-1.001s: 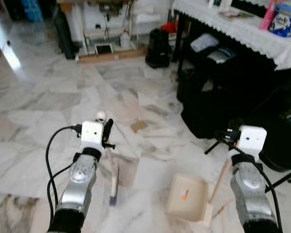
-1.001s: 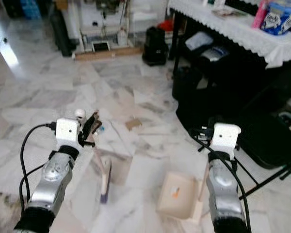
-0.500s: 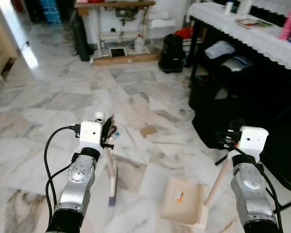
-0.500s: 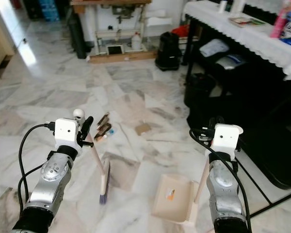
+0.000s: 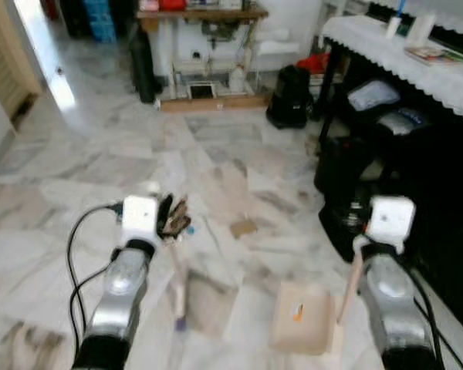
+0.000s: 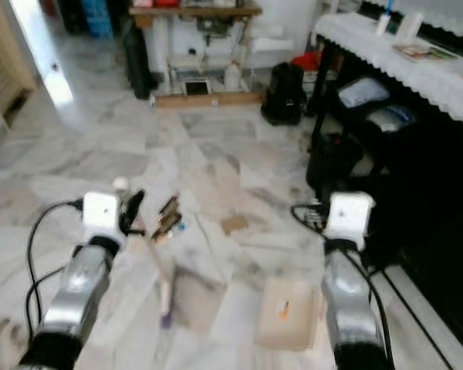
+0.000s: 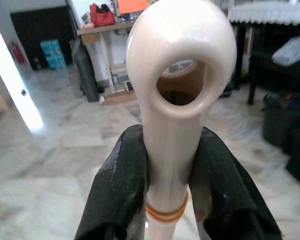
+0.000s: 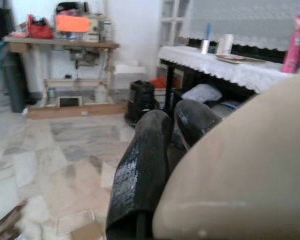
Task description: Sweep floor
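My left gripper [image 5: 170,221] is shut on a cream broom handle [image 5: 177,266]; the brush head [image 5: 179,320] rests on the marble floor. In the left wrist view, black fingers [image 7: 117,190] clamp the handle below its looped top [image 7: 180,65]. My right gripper [image 5: 360,233] is shut on the dustpan handle [image 5: 347,289]. The beige dustpan [image 5: 302,335] lies on the floor with an orange scrap [image 5: 296,312] in it. A cardboard piece [image 5: 243,228] and brown wrappers [image 6: 168,216] lie ahead on the floor. The head views are blurred.
At the right stands a black table with a white lace cloth [image 5: 417,69], with dark bags [image 5: 347,173] under it. A black backpack [image 5: 288,96] and a cluttered wooden bench [image 5: 201,46] are at the back. Open marble floor stretches ahead and left.
The whole picture has shifted and blurred, so the camera has moved and now takes in more of the room's far side. Both grippers keep their hold on broom and dustpan.
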`<state>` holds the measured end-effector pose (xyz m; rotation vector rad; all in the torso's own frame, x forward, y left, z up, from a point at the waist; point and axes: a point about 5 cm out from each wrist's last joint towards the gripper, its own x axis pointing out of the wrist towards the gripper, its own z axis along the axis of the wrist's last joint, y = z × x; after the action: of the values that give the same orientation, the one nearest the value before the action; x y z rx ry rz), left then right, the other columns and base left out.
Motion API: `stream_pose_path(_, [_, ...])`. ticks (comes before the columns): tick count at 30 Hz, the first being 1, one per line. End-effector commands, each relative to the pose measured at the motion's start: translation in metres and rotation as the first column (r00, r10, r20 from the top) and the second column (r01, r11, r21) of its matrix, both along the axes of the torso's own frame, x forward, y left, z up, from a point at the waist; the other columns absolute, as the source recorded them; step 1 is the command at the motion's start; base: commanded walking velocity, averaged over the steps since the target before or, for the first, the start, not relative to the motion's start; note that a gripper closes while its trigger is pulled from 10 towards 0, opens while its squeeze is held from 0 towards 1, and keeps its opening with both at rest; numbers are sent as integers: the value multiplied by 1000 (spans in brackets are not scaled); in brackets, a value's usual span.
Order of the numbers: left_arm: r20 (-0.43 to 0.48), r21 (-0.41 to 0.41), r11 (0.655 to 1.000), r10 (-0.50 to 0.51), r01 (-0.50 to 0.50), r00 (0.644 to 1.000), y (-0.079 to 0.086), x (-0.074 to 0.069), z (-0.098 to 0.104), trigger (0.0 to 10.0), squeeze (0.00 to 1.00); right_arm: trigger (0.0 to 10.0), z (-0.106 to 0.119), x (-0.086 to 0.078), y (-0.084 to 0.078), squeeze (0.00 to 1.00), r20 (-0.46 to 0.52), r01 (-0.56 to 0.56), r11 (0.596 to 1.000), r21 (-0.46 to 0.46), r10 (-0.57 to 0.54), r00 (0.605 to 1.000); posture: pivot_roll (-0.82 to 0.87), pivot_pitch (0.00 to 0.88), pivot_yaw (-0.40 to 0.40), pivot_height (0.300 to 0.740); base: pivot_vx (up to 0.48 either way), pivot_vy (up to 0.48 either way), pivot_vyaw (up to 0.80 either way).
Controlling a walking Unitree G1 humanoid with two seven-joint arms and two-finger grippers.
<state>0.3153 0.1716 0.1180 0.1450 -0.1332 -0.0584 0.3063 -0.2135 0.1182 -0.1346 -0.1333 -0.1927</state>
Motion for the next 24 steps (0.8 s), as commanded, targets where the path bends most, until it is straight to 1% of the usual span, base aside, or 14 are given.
stream_pose_path(1, [63, -15, 999, -38, 39, 997, -12, 4, 14, 10000, 0, 10000, 6, -1, -8, 0, 24, 25, 1000, -17, -25, 999, -123, 0, -1, 740, 412, 0, 0])
stream_pose_path(14, [63, -19, 999, -43, 44, 997, -14, 4, 14, 10000, 0, 10000, 7, -1, -8, 0, 28, 27, 1000, -11, -26, 999, -122, 0, -2, 740, 413, 0, 0])
stream_pose_path(17, [62, -18, 999, -43, 44, 997, -14, 4, 13, 10000, 0, 10000, 7, 0, -8, 0, 27, 26, 999, -25, -25, 999, -121, 0, 0, 740, 412, 0, 0])
stream_pose_path(20, [61, -18, 999, -47, 48, 997, -14, 4, 13, 10000, 0, 10000, 7, 0, -6, 0, 28, 21, 999, -29, -21, 999, -122, 0, 1, 740, 414, 0, 454])
stream_pose_path(22, [62, -18, 999, -48, 49, 997, -14, 4, 13, 10000, 0, 10000, 7, 0, -6, 0, 37, 23, 1000, -10, -22, 999, -122, 0, 1, 740, 412, 0, 0])
stream_pose_path(24, [64, -17, 999, -48, 50, 997, -14, 4, 14, 10000, 0, 10000, 8, 0, -6, 0, 40, 25, 1000, -9, -25, 999, -121, 0, 3, 740, 416, 0, 0])
